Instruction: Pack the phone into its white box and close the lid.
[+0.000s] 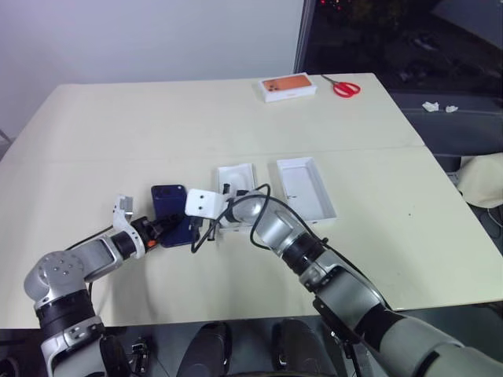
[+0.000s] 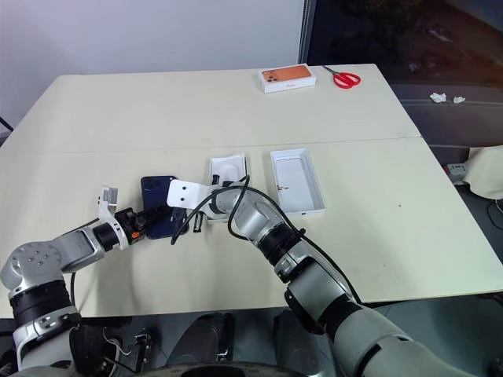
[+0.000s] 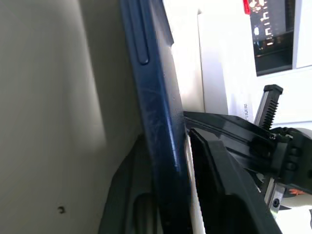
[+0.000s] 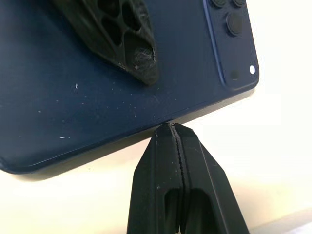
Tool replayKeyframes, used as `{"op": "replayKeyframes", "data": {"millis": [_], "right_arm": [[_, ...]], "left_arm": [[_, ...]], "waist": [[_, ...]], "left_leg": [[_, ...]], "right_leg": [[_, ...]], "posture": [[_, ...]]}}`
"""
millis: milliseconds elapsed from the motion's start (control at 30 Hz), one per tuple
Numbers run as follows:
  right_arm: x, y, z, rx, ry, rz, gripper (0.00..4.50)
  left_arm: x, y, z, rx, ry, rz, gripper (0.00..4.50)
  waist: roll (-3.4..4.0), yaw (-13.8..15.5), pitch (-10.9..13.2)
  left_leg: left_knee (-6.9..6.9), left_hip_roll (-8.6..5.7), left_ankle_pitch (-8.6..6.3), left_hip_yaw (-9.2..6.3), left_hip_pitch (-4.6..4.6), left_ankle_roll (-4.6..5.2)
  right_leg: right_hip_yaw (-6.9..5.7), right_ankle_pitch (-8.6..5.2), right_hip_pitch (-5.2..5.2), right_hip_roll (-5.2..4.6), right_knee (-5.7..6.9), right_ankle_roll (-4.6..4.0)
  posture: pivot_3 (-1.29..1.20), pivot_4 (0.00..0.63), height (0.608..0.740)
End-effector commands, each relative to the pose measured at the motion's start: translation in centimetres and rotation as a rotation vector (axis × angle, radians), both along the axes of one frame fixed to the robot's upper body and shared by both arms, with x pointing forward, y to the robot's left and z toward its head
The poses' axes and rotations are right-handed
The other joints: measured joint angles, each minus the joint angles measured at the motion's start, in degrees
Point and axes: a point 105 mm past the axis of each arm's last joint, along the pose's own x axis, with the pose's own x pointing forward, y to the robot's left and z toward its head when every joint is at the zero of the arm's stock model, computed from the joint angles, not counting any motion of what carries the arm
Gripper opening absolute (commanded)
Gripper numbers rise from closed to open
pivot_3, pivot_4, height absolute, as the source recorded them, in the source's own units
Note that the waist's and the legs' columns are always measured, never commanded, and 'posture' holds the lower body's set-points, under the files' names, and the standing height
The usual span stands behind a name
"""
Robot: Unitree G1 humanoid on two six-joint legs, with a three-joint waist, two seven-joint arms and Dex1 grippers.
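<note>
The dark navy phone point(image 1: 168, 203) is back up on the table, its camera bump point(image 4: 229, 29) at one corner. My left gripper point(image 1: 163, 228) is shut on the phone's left side, one finger point(image 4: 122, 34) lying across its back and the edge point(image 3: 156, 126) running between the jaws. My right gripper point(image 4: 170, 129) is shut, its tip against the phone's long edge. The white box point(image 1: 236, 179), with a white insert in it, is partly hidden behind my right arm. The lid point(image 1: 306, 188) lies beside it, plain white inside up.
A white box with an orange phone picture point(image 1: 288, 86) and red scissors point(image 1: 344, 88) sit at the table's far right corner. A black cable loops over my right wrist point(image 1: 255, 208). The table's right edge point(image 1: 471, 212) drops to the floor.
</note>
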Motion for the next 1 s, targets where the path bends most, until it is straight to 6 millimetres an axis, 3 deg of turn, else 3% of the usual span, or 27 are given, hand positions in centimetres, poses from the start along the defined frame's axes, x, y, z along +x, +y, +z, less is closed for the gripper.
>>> {"op": "replayKeyframes", "data": {"millis": [33, 333, 500, 567, 667, 767, 1000], "right_arm": [[-0.3, 0.6, 1.0, 0.027, -0.02, 0.025, 0.0], [-0.2, 0.4, 1.9, 0.056, -0.022, 0.019, 0.0], [-0.8, 0.5, 5.3, 0.245, 0.1, 0.027, 0.0], [-1.3, 0.0, 7.2, 0.361, 0.207, 0.039, 0.0], [-1.5, -1.3, 8.4, 0.429, 0.267, 0.034, 0.0], [-1.3, -3.2, 8.7, 0.443, 0.271, 0.014, 0.0], [-1.3, -6.1, 8.1, 0.419, 0.251, -0.024, 0.0]], "left_arm": [[-0.3, 0.3, -1.6, 0.028, 0.076, 0.026, 1.03], [-0.4, 0.6, -1.4, 0.002, 0.066, 0.036, 1.03], [-0.3, 0.7, -0.5, -0.07, 0.032, 0.04, 1.03], [-0.5, 0.9, -0.1, -0.114, 0.01, 0.038, 1.03], [-0.6, 0.9, 0.7, -0.198, -0.014, 0.033, 1.03], [-0.5, 0.8, 1.2, -0.25, -0.031, 0.039, 0.26], [-0.6, 0.4, 1.0, -0.228, -0.014, 0.027, 0.26]], "waist": [[0.0, 0.0, 0.0], [0.0, 0.0, 0.0], [0.0, 0.0, 0.0], [0.01, 0.0, 0.0], [0.01, 0.0, 0.0], [0.01, 0.0, 0.0], [0.0, 0.1, 0.1]], "left_leg": [[0.0, 0.0, 0.0, 0.0, 0.0, 0.0], [0.0, 0.0, 0.0, 0.0, 0.0, 0.0], [-0.02, 0.01, 0.0, 0.0, -0.02, 0.0], [-0.01, 0.01, 0.0, 0.0, -0.06, 0.0], [-0.05, 0.04, 0.0, 0.0, -0.09, 0.0], [-0.08, 0.04, -0.01, 0.0, -0.1, 0.01], [-0.12, 0.04, -0.01, 0.01, -0.18, 0.02]], "right_leg": [[0.0, 0.0, 0.0, 0.0, 0.0, 0.0], [0.0, 0.0, 0.0, 0.0, 0.0, 0.0], [0.0, 0.0, 0.02, 0.0, 0.0, 0.0], [0.01, 0.0, 0.05, 0.0, 0.0, 0.0], [0.0, 0.0, 0.02, 0.01, -0.02, 0.0], [0.0, 0.0, 0.0, 0.01, -0.08, 0.0], [0.01, 0.0, 0.02, 0.0, -0.13, 0.0]], "posture": [[0.0, 0.15, 0.74], [0.0, 0.15, 0.74], [0.0, 0.15, 0.74], [0.0, 0.15, 0.74], [0.0, 0.15, 0.74], [0.0, 0.15, 0.74], [0.0, 0.15, 0.74]]}}
